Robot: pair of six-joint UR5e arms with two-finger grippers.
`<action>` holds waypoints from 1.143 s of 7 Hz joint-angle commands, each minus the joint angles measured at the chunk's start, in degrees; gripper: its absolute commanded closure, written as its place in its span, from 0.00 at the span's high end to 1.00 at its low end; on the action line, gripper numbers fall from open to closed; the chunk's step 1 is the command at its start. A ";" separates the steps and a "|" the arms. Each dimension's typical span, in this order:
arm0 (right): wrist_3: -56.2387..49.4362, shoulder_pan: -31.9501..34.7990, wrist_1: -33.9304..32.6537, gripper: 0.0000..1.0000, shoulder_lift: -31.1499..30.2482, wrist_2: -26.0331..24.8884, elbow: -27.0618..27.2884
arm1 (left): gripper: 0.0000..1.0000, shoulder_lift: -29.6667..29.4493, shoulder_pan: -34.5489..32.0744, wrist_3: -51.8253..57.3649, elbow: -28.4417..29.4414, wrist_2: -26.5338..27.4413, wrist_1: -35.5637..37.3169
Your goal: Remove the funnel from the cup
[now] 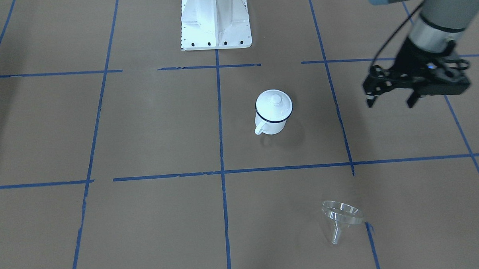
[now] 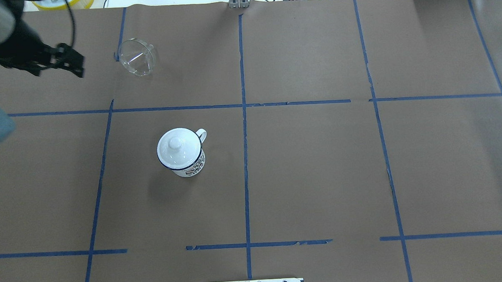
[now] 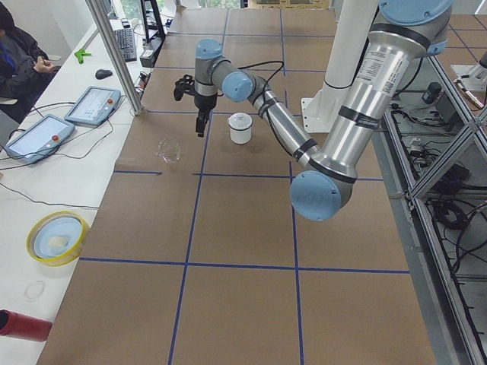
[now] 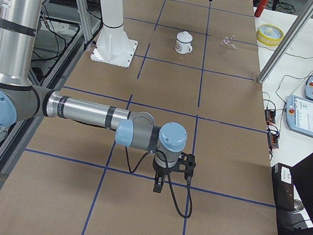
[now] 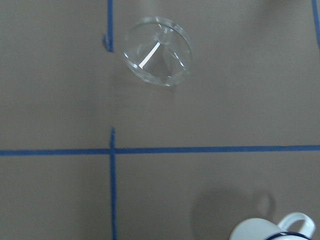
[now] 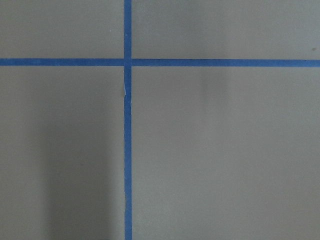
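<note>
The clear funnel (image 1: 340, 218) lies on its side on the brown paper, apart from the cup; it also shows in the overhead view (image 2: 137, 57) and the left wrist view (image 5: 159, 51). The white mug (image 1: 272, 124) with a dark blue rim stands upright near the table's middle (image 2: 189, 167), with a white knobbed lid (image 2: 178, 147) on it. My left gripper (image 1: 390, 103) is open and empty, raised above the table, off to the side of both (image 2: 59, 71). My right gripper (image 4: 158, 186) shows only in the exterior right view, far from the mug; it is open and empty.
The white robot base (image 1: 215, 20) stands at the table's edge behind the mug. Blue tape lines cross the paper. Beyond the funnel's side, a side bench holds a yellow bowl (image 3: 57, 237), two tablets (image 3: 95, 105) and a red can (image 3: 23, 325).
</note>
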 commanded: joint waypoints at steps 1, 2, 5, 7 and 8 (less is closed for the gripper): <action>0.00 0.00 0.00 1.00 0.00 0.00 0.00 | 1.00 6.91 -18.90 32.09 9.56 -3.87 -0.10; 0.00 0.00 0.00 1.00 0.00 0.00 0.00 | 1.00 8.94 -24.90 35.70 14.05 -4.14 -0.10; 0.00 0.00 0.00 1.00 0.00 0.00 0.00 | 1.00 21.84 -26.36 35.39 15.50 -4.06 -3.78; 0.00 0.00 0.00 1.00 0.00 0.00 0.00 | 1.00 21.96 -26.81 34.95 15.07 -4.06 -3.00; 0.00 0.00 0.00 1.00 0.00 0.00 0.00 | 1.00 21.79 -26.72 34.95 15.41 -4.06 -3.00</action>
